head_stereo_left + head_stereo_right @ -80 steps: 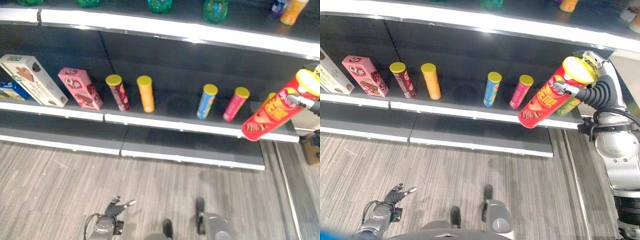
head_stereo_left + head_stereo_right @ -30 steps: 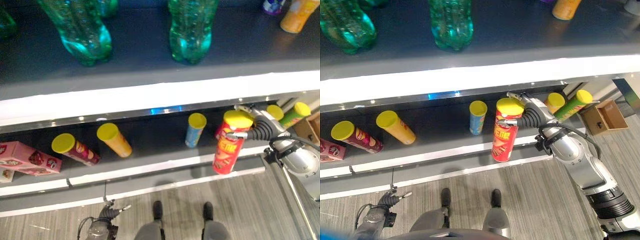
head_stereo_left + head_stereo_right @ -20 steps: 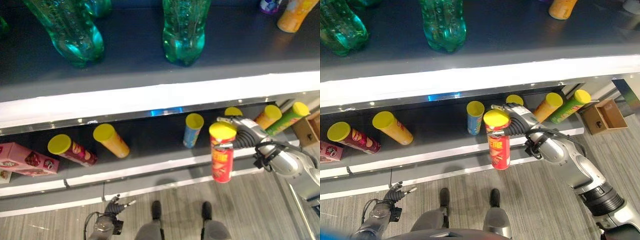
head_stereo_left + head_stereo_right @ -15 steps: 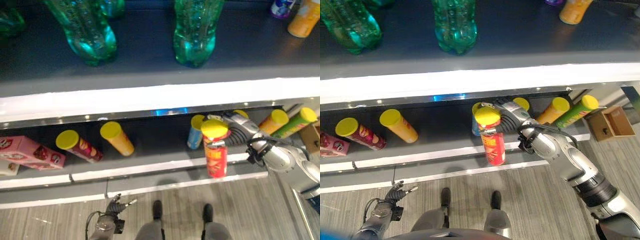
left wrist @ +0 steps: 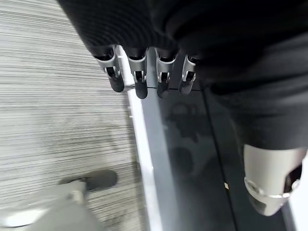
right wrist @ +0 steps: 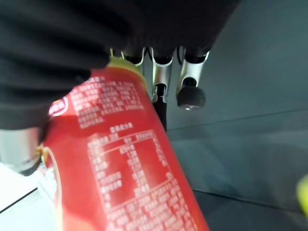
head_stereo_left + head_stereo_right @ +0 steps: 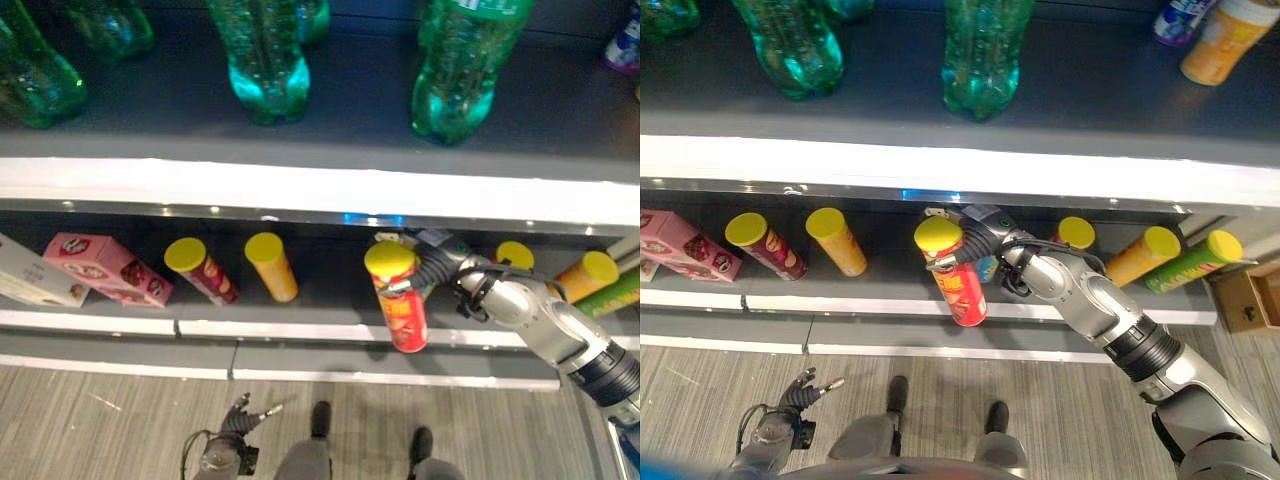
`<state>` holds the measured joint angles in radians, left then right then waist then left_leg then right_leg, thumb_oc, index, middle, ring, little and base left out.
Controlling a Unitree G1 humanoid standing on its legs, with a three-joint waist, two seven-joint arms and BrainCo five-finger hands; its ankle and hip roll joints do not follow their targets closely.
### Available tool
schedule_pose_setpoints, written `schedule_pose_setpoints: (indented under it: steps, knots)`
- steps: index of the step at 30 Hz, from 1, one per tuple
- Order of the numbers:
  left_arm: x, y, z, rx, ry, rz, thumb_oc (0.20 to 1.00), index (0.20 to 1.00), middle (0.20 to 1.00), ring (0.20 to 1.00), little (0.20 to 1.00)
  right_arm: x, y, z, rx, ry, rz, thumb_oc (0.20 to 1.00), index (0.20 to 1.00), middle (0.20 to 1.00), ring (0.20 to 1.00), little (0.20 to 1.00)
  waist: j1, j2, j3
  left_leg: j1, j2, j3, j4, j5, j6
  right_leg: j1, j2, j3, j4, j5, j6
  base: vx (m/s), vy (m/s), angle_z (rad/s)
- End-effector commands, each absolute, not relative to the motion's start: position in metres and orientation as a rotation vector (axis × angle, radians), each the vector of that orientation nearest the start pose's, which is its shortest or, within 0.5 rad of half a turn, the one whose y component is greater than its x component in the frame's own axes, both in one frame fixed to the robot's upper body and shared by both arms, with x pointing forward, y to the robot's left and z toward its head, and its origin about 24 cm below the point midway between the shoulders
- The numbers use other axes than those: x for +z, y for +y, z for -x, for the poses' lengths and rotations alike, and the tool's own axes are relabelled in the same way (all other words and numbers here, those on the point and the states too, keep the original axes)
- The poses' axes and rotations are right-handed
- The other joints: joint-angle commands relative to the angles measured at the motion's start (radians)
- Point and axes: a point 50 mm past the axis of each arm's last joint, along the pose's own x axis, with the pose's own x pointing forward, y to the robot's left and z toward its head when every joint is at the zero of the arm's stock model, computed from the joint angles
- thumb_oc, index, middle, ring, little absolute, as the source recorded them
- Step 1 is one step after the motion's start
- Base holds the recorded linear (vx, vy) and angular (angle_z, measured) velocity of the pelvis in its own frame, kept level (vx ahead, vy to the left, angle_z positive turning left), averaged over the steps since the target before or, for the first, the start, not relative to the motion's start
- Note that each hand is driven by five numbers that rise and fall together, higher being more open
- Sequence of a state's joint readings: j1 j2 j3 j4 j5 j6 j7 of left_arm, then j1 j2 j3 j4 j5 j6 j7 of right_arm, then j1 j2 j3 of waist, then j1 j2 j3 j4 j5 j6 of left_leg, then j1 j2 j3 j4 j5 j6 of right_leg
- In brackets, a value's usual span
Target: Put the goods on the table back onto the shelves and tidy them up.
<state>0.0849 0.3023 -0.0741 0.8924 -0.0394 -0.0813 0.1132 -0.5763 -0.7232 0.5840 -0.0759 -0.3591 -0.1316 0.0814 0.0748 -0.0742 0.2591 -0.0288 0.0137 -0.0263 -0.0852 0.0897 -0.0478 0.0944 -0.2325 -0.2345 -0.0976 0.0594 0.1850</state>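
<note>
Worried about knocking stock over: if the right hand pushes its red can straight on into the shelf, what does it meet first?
Probably the blue can standing just behind the red can that the right hand grips, though depth there is unclear.

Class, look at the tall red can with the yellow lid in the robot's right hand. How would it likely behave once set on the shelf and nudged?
The red can is tall and narrow, so it probably tips easily. Being round, it would likely roll if it fell. The right hand grips it near the lid, so the can's lower end may swing.
</note>
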Motion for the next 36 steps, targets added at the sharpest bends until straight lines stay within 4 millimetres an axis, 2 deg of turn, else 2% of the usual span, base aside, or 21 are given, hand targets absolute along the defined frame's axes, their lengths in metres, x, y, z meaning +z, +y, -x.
schedule_pose_setpoints:
  steps: [1, 14, 15, 25, 28, 33, 36]
  knots:
    - [-0.117, 0.267, -0.144, 0.221, 0.828, -0.342, 1.0, 1.0, 1.0, 1.0, 1.0, 0.181, -0.098, -0.304, 0.543, -0.701, 1.212, 0.2, 0.2, 0.2, 0.2, 0.2, 0.025, -0.018, -0.038, 0.039, 0.044, 0.03, 0.073, -0.175, -0.024, -0.064, -0.103, 0.021, 0.111, -0.027, 0.059, 0.01, -0.02, 0.14]
    - [-0.121, 0.261, -0.141, 0.215, 0.847, -0.324, 1.0, 1.0, 1.0, 1.0, 1.0, 0.175, -0.09, -0.321, 0.45, -0.688, 1.237, 0.2, 0.2, 0.2, 0.2, 0.2, 0.06, -0.02, -0.034, 0.027, 0.046, 0.005, 0.07, -0.168, -0.026, -0.057, -0.102, -0.009, 0.109, -0.025, 0.057, 0.01, -0.007, 0.04]
    - [-0.125, 0.262, -0.137, 0.242, 0.881, -0.324, 1.0, 1.0, 1.0, 1.0, 1.0, 0.179, -0.09, -0.324, 0.346, -0.715, 1.18, 0.2, 0.2, 0.2, 0.2, 0.2, 0.068, -0.016, -0.027, 0.015, 0.048, -0.001, 0.081, -0.174, -0.024, -0.058, -0.101, -0.013, 0.106, -0.024, 0.056, 0.03, -0.011, 0.11]
    - [-0.125, 0.257, -0.141, 0.251, 0.863, -0.321, 1.0, 1.0, 1.0, 1.0, 1.0, 0.195, -0.087, -0.325, 0.154, -0.827, 1.114, 0.2, 0.2, 0.2, 0.2, 0.2, 0.101, -0.001, 0.013, -0.07, 0.051, -0.022, 0.18, -0.2, -0.023, -0.074, -0.094, -0.03, 0.111, -0.032, 0.048, -0.01, -0.005, 0.12]
    - [-0.125, 0.255, -0.142, 0.258, 0.861, -0.329, 1.0, 1.0, 1.0, 1.0, 1.0, 0.207, -0.088, -0.325, 0.065, -0.888, 1.101, 0.2, 0.2, 0.2, 0.2, 0.2, 0.113, -0.001, 0.027, -0.101, 0.055, -0.033, 0.19, -0.196, -0.026, -0.087, -0.086, -0.038, 0.105, -0.031, 0.045, -0.01, -0.006, 0.08]
    - [-0.123, 0.254, -0.147, 0.269, 0.841, -0.331, 1.0, 1.0, 1.0, 1.0, 1.0, 0.22, -0.094, -0.321, -0.04, -0.952, 1.043, 0.2, 0.2, 0.2, 0.2, 0.2, 0.117, 0.001, 0.044, -0.135, 0.061, -0.05, 0.196, -0.189, -0.029, -0.108, -0.079, -0.044, 0.103, -0.033, 0.04, -0.02, -0.004, 0.11]
    - [-0.12, 0.251, -0.154, 0.269, 0.815, -0.338, 1.0, 1.0, 1.0, 1.0, 1.0, 0.232, -0.099, -0.312, -0.128, -1.026, 0.974, 0.2, 0.2, 0.2, 0.2, 0.2, 0.116, 0.013, 0.076, -0.176, 0.062, -0.067, 0.206, -0.181, -0.033, -0.135, -0.076, -0.052, 0.109, -0.037, 0.036, -0.04, 0.003, 0.08]
